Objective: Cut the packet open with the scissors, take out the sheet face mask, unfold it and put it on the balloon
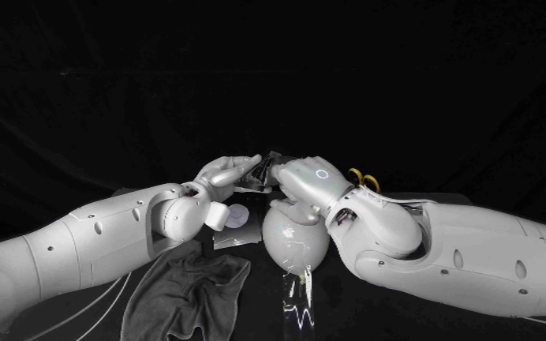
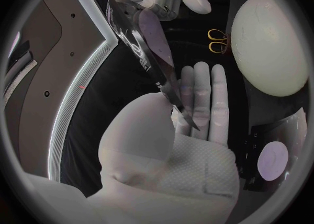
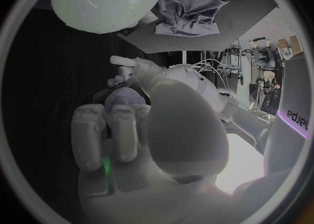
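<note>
Silver left hand [image 1: 231, 174] and right hand [image 1: 309, 181] both grip the packet [image 2: 134, 41], so the right should draw the mask out slowly.

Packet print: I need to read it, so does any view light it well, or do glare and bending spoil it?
Head view: the packet is a dark sliver between the left hand and right hand, unreadable. Left wrist view: bright glare streaks across it, edges bent by the fisheye, print illegible.

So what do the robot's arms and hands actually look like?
Both the left arm and right arm are smooth, rounded white shells. The left hand and right hand are silver-grey; the right bears a small glowing ring. Pale cables trail beneath the left arm.
</note>
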Controlling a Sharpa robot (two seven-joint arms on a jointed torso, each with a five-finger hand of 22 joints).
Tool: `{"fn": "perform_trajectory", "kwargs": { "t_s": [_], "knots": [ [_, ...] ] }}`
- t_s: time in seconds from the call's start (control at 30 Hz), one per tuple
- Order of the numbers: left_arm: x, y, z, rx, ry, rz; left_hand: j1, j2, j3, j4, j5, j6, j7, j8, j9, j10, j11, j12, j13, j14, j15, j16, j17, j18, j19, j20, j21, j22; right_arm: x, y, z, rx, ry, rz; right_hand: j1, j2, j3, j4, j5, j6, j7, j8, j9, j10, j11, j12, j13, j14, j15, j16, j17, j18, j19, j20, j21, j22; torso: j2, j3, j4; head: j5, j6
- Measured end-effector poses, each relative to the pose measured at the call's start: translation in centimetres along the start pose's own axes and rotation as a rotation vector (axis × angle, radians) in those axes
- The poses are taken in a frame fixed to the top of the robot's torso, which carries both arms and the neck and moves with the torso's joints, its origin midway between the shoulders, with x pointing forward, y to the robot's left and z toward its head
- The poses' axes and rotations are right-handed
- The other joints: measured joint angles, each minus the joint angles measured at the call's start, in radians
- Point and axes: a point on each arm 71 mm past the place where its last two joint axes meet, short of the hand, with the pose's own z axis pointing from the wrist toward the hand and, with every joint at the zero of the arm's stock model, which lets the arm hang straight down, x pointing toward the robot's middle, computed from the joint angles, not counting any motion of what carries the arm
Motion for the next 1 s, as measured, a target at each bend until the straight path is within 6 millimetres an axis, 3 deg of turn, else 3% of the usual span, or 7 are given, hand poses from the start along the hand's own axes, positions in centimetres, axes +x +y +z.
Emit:
{"fn": "perform_trajectory", "kwargs": {
  "t_s": [0.07, 0.13, 0.23, 0.3, 0.37, 0.7, 1.0],
  "knots": [
    [0.0, 0.0, 0.0, -0.002, 0.002, 0.002, 0.000, 0.000, 0.000, 0.000, 0.000, 0.000, 0.000, 0.000, 0.000, 0.000, 0.000, 0.000, 0.000, 0.000, 0.000, 0.000, 0.000, 0.000, 0.000, 0.000, 0.000, 0.000, 0.0, 0.0, 0.1, -0.001, 0.000, 0.000, -0.014, 0.017, 0.014, 0.005, 0.000, 0.092, 0.015, 0.031, 0.027, -0.002, 0.018, 0.001, 0.000, 0.000, 0.008, 0.000, 0.000, 0.000, -0.002, 0.002, 0.000, 0.000, 0.000, 0.0000, 0.0000, -0.001, -0.001],
    [0.1, 0.1, 0.0, -0.004, 0.005, 0.004, 0.000, 0.000, 0.000, 0.000, 0.000, 0.000, 0.000, 0.000, 0.000, 0.000, 0.000, 0.000, 0.000, 0.000, 0.000, 0.000, 0.000, -0.001, 0.000, 0.000, 0.000, 0.000, 0.0, 0.0, 0.2, -0.001, 0.000, -0.001, -0.021, 0.031, 0.024, 0.013, 0.000, 0.133, 0.025, 0.048, 0.035, -0.001, 0.033, 0.001, 0.000, -0.001, 0.017, 0.000, 0.000, 0.000, -0.003, 0.008, 0.000, 0.000, 0.000, 0.0000, -0.0002, -0.002, -0.001],
    [0.3, 0.1, 0.1, -0.007, 0.011, 0.005, 0.000, 0.000, 0.000, 0.000, -0.001, 0.000, 0.000, 0.000, 0.000, -0.001, 0.001, 0.000, 0.000, 0.000, 0.000, 0.000, 0.000, -0.001, 0.000, 0.000, 0.000, 0.000, 0.0, -0.1, 0.2, -0.002, -0.002, -0.002, -0.038, 0.071, 0.058, 0.027, 0.000, 0.212, 0.051, 0.083, 0.046, 0.000, 0.065, 0.001, 0.000, 0.000, 0.044, 0.000, -0.001, 0.000, -0.002, 0.027, 0.000, 0.001, 0.000, 0.0000, -0.0009, -0.002, -0.002],
    [0.4, 0.2, 0.1, -0.009, 0.016, 0.006, 0.000, 0.000, 0.000, 0.000, -0.001, 0.000, 0.000, 0.000, 0.000, -0.001, 0.001, 0.000, 0.000, 0.000, 0.000, 0.000, 0.000, 0.004, 0.000, 0.000, 0.000, 0.000, 0.0, -0.2, 0.2, -0.004, -0.006, 0.000, -0.039, 0.101, 0.083, 0.033, 0.000, 0.252, 0.053, 0.108, 0.055, 0.001, 0.074, 0.004, 0.000, -0.001, 0.053, -0.001, -0.001, 0.000, -0.003, 0.033, 0.000, 0.001, -0.001, 0.0000, -0.0012, -0.002, -0.003],
    [0.4, 0.2, 0.1, -0.011, 0.019, 0.007, 0.000, 0.000, 0.000, 0.000, -0.002, 0.000, 0.000, 0.000, 0.000, -0.001, 0.001, 0.000, 0.000, 0.000, 0.000, 0.000, 0.000, 0.004, 0.000, 0.000, 0.000, 0.000, -0.1, -0.2, 0.2, -0.006, -0.010, 0.002, -0.040, 0.112, 0.098, 0.031, 0.000, 0.287, 0.058, 0.124, 0.062, 0.001, 0.081, 0.010, 0.000, 0.000, 0.057, -0.003, -0.001, 0.000, -0.002, 0.041, 0.000, 0.001, -0.001, 0.0001, -0.0012, -0.002, -0.003],
    [0.4, 0.2, 0.1, -0.013, 0.030, 0.010, -0.001, -0.001, 0.000, 0.000, -0.002, 0.000, 0.000, -0.001, -0.001, -0.001, 0.002, 0.000, 0.001, -0.004, -0.001, 0.000, 0.000, 0.004, 0.000, 0.000, 0.000, 0.000, -0.6, -0.5, -0.4, -0.018, -0.054, 0.026, -0.041, 0.117, 0.135, 0.011, 0.000, 0.341, 0.049, 0.156, 0.082, 0.001, 0.081, 0.013, -0.001, 0.000, 0.058, 0.001, -0.001, 0.000, -0.002, 0.049, -0.001, 0.000, -0.001, 0.0002, -0.0012, 0.001, -0.001],
    [-0.1, 0.1, 0.1, -0.012, 0.019, 0.016, -0.003, -0.003, 0.000, 0.000, 0.001, 0.000, 0.000, -0.002, -0.001, -0.002, 0.002, 0.003, 0.003, -0.004, -0.001, 0.004, 0.002, 0.003, 0.000, 0.000, 0.000, 0.001, -1.3, -0.6, -1.3, -0.027, -0.080, 0.044, -0.059, 0.098, 0.149, -0.003, 0.000, 0.354, 0.051, 0.165, 0.090, 0.001, 0.081, 0.013, 0.000, -0.001, 0.059, 0.000, 0.000, 0.000, -0.004, 0.054, -0.002, 0.000, -0.001, 0.0005, -0.0012, 0.002, -0.001]
  ]
}}
